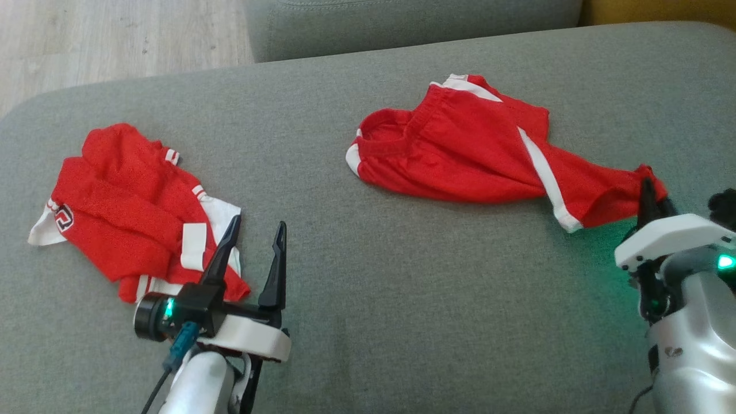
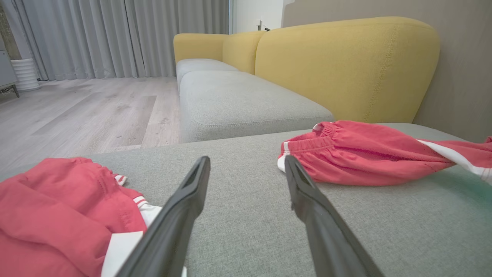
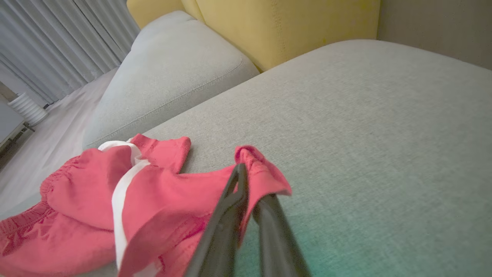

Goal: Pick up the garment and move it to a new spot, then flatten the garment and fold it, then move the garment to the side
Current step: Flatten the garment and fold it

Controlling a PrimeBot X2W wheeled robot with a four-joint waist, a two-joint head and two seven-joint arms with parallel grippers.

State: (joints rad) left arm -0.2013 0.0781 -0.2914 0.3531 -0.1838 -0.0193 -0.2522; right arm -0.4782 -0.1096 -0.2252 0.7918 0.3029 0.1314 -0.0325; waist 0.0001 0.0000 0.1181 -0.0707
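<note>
A pair of red shorts [image 1: 460,155] [image 2: 365,154] [image 3: 77,200] in thin, slightly glossy fabric, with a gathered elastic waistband and a white stripe down the side, lies on the wide grey woven-fabric seat cushion [image 1: 368,299] [image 2: 250,231] [image 3: 365,115]. It sits in the cushion's right half, nearer the far edge than the near one. Its long axis runs across the cushion, slanting from the waistband near the middle to one leg drawn out towards the right edge and a little nearer the robot. The ribbed waistband opening faces left. The cloth is rumpled and softly puffed rather than flat, and the stretched leg narrows to a wrinkled tip.

The right gripper [image 1: 650,198] [image 3: 248,181] has its two long dark fingers pinched together on that leg's hem, which curls over them in the right wrist view.

The left gripper [image 1: 259,224] [image 2: 246,159] has its fingers spread apart, holding nothing, low over the cushion near the near edge. Just beside its left finger is a crumpled red-and-white garment [image 1: 126,201] [image 2: 57,200] with white cuffs, bunched in the cushion's left half.

Beyond the cushion are a smooth mustard-yellow upholstered backrest [image 2: 346,69] [image 3: 288,23] and pale wood-plank flooring [image 1: 115,34] [image 2: 77,111].
</note>
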